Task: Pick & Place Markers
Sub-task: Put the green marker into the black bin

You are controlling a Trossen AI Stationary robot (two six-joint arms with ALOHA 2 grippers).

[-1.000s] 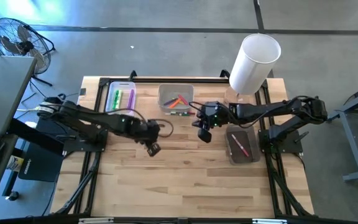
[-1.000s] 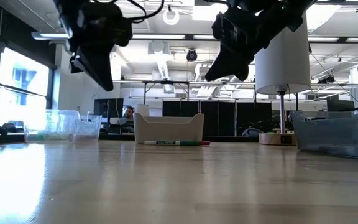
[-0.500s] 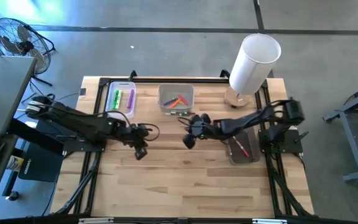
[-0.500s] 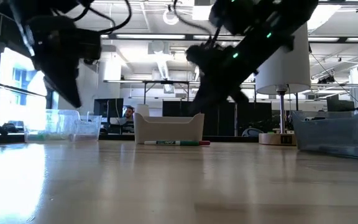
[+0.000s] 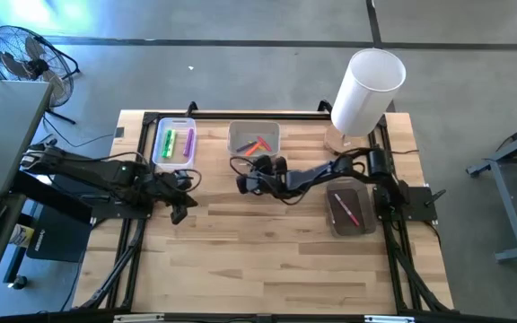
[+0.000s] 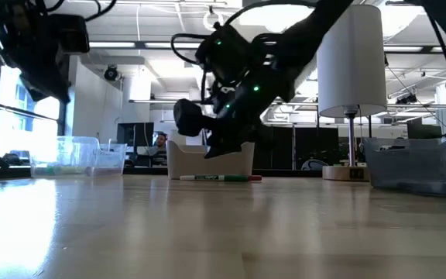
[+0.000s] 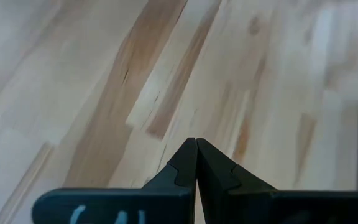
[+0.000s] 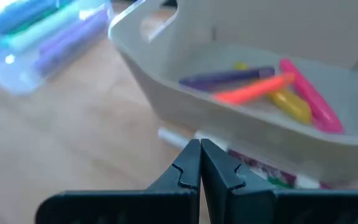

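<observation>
A green-capped marker (image 6: 220,178) and a red one lie on the worktop (image 5: 267,242) just in front of the white bin (image 5: 254,140), which holds more markers (image 8: 260,87). The right end effector (image 5: 243,182) hovers near them, fingers pressed together. The left end effector (image 5: 179,215), also closed and empty, sits over the worktop's left side.

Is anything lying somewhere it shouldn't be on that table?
One green marker and one red marker lie loose on the wooden table, just in front of the white bin, while the other markers sit inside containers. The right gripper, shut and empty, hangs close to them.
</observation>
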